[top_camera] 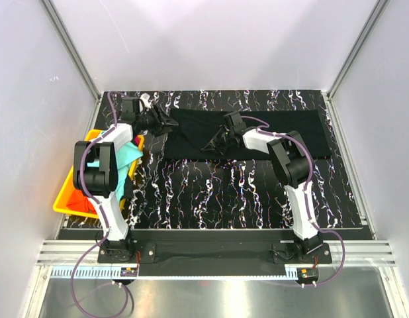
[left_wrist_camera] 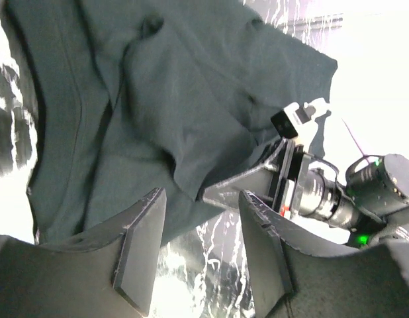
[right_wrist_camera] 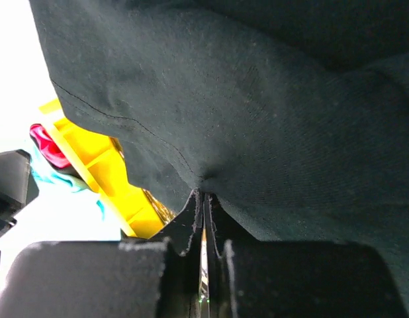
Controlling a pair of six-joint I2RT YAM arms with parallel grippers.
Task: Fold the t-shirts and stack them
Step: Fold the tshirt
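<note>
The black t-shirt (top_camera: 277,132) lies spread on the far part of the table (top_camera: 211,192), its long axis running left to right across the arms' front. Most of its length stretches toward the robot's right. The right claw (right_wrist_camera: 203,199) is pressed together on a small pinch of this shirt's near edge, and the wrist view shows the cloth puckered into the seam between its fingers. That grip sits left of the shirt's middle, so the long free part lies to the right of it. The left claw (top_camera: 158,122) hovers at the shirt's left end with its fingers (left_wrist_camera: 138,252) apart and nothing clamped between them. From its own camera the rumpled cloth lies just ahead of and below the tips, with the right claw in sight a little further along the same edge. The left arm is therefore the nearer one to the loose left end, and the cloth lies from it toward the robot's right. I judge that the next move turns on this claw reaching a short way forward and down onto that end, so the two grips share one edge and can carry it across the short axis. The yellow bin (top_camera: 65,199) at the table's left holds a turquoise t-shirt (top_camera: 125,156) and an orange-red t-shirt (top_camera: 82,199), both unfolded.
</note>
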